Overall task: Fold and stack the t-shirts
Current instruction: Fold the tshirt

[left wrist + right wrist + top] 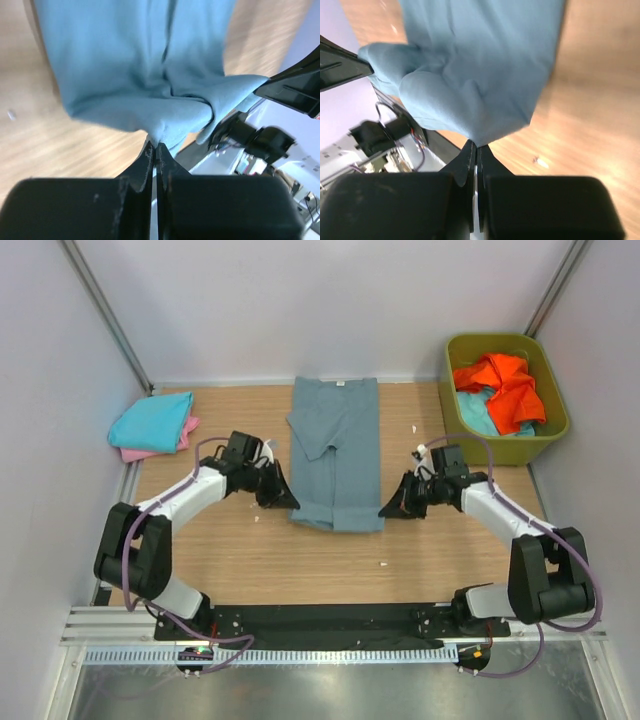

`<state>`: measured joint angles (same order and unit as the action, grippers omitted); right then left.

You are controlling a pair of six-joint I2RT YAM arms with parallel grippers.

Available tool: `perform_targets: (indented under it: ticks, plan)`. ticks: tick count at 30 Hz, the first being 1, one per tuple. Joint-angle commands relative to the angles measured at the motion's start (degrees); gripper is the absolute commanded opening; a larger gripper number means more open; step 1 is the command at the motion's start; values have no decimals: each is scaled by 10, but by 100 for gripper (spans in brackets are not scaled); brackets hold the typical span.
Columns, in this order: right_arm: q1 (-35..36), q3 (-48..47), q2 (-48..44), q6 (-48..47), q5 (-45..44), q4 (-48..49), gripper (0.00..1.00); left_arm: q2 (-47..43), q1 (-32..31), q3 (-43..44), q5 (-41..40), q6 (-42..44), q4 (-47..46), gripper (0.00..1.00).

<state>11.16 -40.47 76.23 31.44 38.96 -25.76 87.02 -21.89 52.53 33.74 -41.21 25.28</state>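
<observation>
With both pairs of jaws clenched on the near corners of the grey-blue t-shirt (pixel 340 455), which lies flat in the middle of the worktop (pixel 240 550), they should rise together at equal height and carry the hem toward the collar.

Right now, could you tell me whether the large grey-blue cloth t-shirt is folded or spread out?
Partly folded: the grey-blue cloth t-shirt lies as a narrow strip, its sides turned inward over the middle.
</observation>
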Motion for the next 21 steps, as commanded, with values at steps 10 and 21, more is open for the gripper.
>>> perform_targets:
  ticks: [10, 21]
  plan:
    - [-33, -289, 213, -48, -13, 78, 1, 213, 60, 294, 18, 63, -12, 0]
    - [-35, -593, 468, -81, -36, 62, 8, 387, 94, 537, -58, 108, -7, 6]
